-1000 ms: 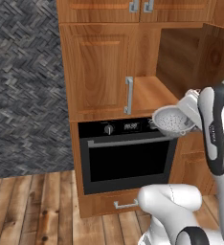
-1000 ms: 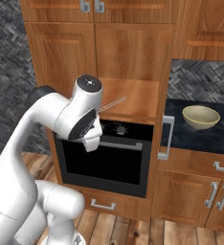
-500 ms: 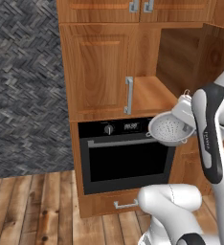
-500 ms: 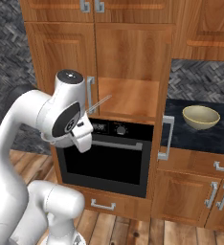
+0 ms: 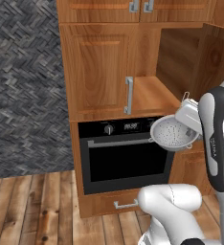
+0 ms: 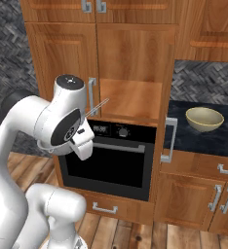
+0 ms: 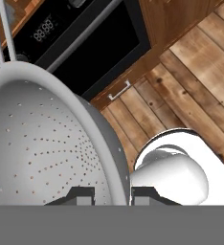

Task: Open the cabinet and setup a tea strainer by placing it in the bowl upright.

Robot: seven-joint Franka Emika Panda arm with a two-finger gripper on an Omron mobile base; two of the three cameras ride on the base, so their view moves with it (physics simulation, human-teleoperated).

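From the left base view, the gripper (image 5: 184, 119) is closed on the rim of the tea strainer (image 5: 173, 134), which hangs tilted with its perforated hollow facing the camera. Behind the hand and a little above it, the cabinet (image 5: 147, 72) stands with its right door swung open, its left door shut, and a bare wooden shelf inside. Just behind and below the strainer is the black oven (image 5: 123, 153).

From the right base view, the gripper (image 6: 79, 141) sits in front of the oven (image 6: 116, 160), with the strainer's rim (image 6: 50, 147) peeking out past the arm. The open cabinet (image 6: 130, 73) lies behind and above the hand. The bowl (image 6: 204, 119) rests on the dark counter (image 6: 203, 141), well off to the hand's right.

In the hand view, the fingertips (image 7: 78, 194) pinch the strainer's wall (image 7: 42, 143) between them, one inside and one outside. Beyond are the oven (image 7: 80, 43) and a wood floor (image 7: 190, 72).
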